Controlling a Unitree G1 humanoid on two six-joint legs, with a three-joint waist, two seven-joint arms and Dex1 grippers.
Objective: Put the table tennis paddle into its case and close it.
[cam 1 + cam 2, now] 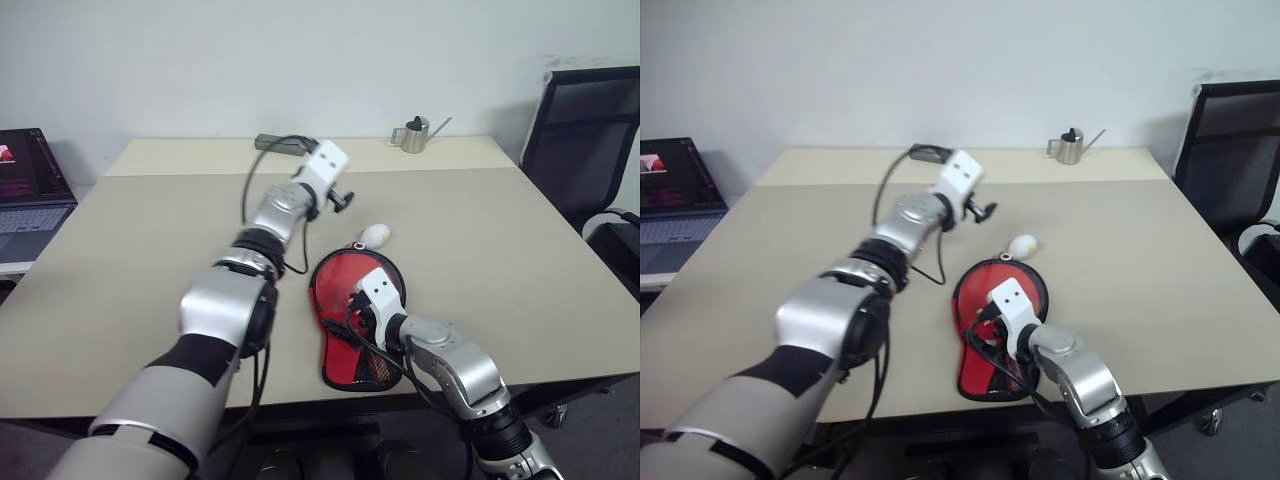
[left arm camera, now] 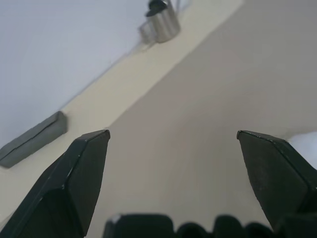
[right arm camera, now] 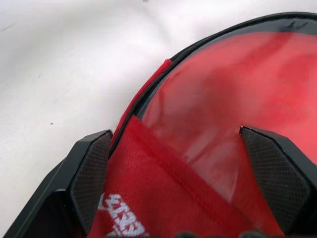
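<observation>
Both end effectors are standing apart: the left end effector (image 1: 341, 199) is hovering empty, the right end effector (image 3: 188, 173) is straddling the case (image 1: 350, 300) (closing carelessly risks dragging it along the surface (image 1: 480, 240)).

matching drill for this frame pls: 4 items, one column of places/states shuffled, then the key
Items
1. case
2. small metal watering can
3. left gripper
4. white pom-pom charm

Places or states
A. at the far edge of the table, near the wall
B. raised above the table, jaws open, holding nothing
C. on the tabletop just beyond the case's round end
D. lying flat near the front edge, red side up, with the open right gripper over it

Pairs: 1-D, 2-A, 3-B, 4-C
</observation>
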